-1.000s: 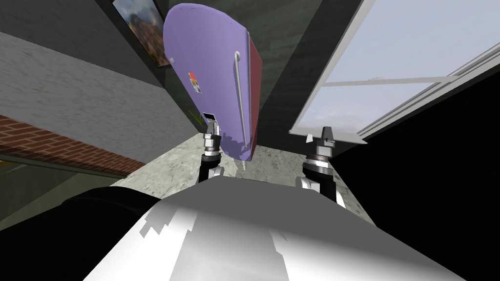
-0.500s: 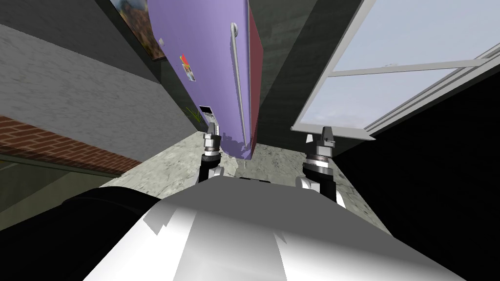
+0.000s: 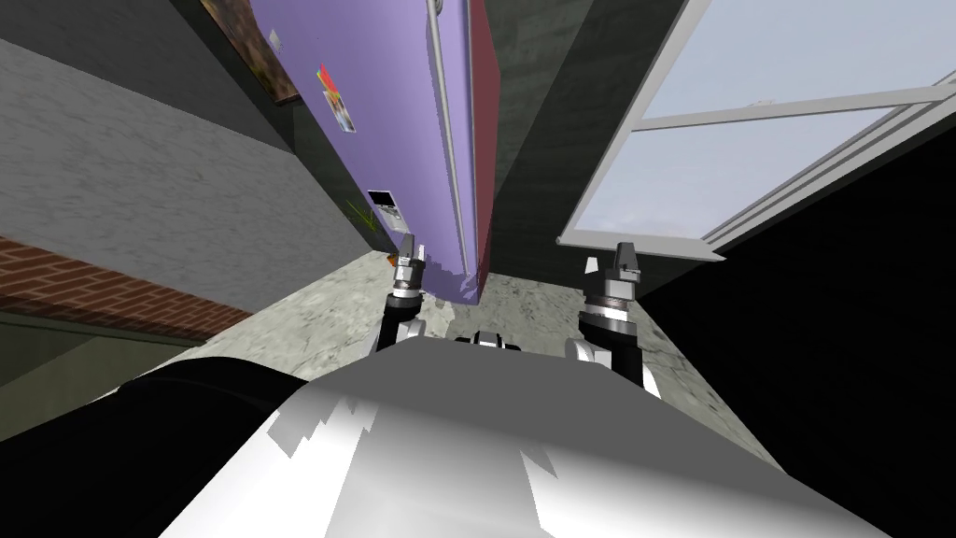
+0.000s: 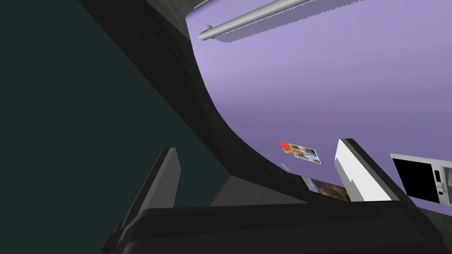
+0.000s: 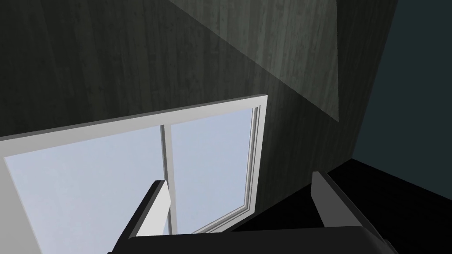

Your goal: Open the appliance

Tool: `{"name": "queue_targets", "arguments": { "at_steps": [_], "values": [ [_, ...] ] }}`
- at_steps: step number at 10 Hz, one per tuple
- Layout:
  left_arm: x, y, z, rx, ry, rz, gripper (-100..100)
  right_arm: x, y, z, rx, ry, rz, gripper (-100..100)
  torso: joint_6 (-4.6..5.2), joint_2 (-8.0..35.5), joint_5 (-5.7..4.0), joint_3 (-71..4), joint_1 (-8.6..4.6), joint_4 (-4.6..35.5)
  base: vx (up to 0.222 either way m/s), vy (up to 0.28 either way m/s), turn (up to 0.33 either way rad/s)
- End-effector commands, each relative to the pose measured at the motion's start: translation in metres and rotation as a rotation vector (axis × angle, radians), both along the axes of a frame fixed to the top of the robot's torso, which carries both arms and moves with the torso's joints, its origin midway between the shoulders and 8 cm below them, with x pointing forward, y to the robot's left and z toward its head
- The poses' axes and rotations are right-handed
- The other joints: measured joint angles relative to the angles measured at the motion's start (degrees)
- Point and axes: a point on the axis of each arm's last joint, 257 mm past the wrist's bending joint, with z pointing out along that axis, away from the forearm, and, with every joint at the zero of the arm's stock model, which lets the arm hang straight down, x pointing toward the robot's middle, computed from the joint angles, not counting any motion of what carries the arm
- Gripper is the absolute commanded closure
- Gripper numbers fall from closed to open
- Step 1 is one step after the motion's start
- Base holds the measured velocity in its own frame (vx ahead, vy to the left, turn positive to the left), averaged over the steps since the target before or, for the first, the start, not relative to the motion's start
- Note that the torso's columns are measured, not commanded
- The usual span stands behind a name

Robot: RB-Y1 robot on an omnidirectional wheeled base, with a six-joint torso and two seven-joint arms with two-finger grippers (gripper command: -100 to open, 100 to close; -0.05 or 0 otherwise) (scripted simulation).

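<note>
A tall purple appliance door (image 3: 401,140) with a dark red side (image 3: 485,140) stands just ahead of me, shut. A long grey bar handle (image 3: 446,131) runs down its right edge. On its face are a small coloured magnet (image 3: 338,105) and a little white panel with a black screen (image 3: 385,204). My left gripper (image 3: 412,247) stands open close to the door's lower part. In the left wrist view the door (image 4: 344,79), the handle (image 4: 247,22) and the panel (image 4: 419,178) lie beyond my open gripper (image 4: 260,167). My right gripper (image 3: 624,252) is open, off to the right.
A framed picture (image 3: 252,47) hangs on the dark wall left of the appliance. A large window (image 3: 747,121) is on the right, with a black area below it. The floor (image 3: 317,318) is pale mottled stone. A brick band (image 3: 112,280) runs along the left.
I have moved closer to the appliance: the door has grown and its top has slid out of the head view. Both arms hold their pose.
</note>
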Motion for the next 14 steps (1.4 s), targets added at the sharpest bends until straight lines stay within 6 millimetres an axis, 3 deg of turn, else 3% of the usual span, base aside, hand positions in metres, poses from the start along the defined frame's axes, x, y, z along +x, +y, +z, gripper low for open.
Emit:
{"name": "queue_targets", "arguments": {
  "at_steps": [1, 14],
  "values": [
    [0.011, 0.0, -0.018, 0.04, 0.078, 0.006, -100, 0.0, 0.0, 0.0, 0.0, 0.0, 0.0, 0, -0.01, 0.1, 0.02, 0.0, 0.1, 0.1, 0.144, -0.006, -0.069],
    [0.046, 0.015, -0.094, 0.223, 0.378, 0.059, -100, 0.0, 0.0, 0.0, 0.0, 0.0, 0.0, 0, -0.01, 0.4, 0.01, 0.1, 0.04, 0.2, 0.1, -0.004, -0.052]
  ]
}}
